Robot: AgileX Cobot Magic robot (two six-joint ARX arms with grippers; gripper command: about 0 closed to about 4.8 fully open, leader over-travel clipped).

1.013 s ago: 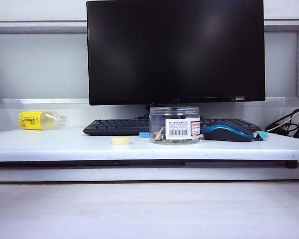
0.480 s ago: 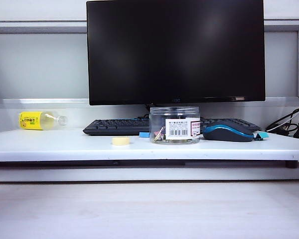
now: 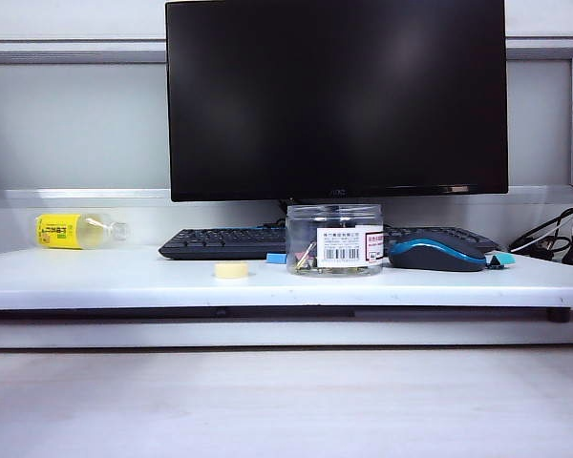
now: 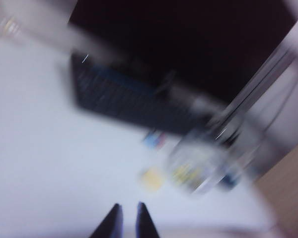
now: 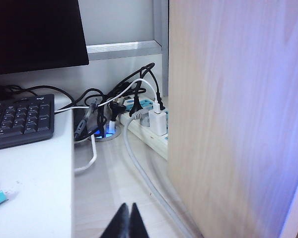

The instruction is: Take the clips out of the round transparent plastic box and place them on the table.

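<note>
On the tabletop (image 3: 95,277) we see, from the left, a bottle (image 3: 76,231) on its side, a keyboard (image 3: 224,243), a cream lid (image 3: 231,271), then the box (image 3: 334,239) with the clips (image 3: 308,260) inside it, and a mouse (image 3: 437,254) just beside it. A monitor (image 3: 336,95) stands behind. Neither arm shows here. The left gripper (image 4: 125,224), blurred, hangs over the tabletop with jaws narrowly apart, empty. The right gripper (image 5: 126,222) sits past the tabletop's edge above cables (image 5: 124,106), jaws pressed together, empty.
</note>
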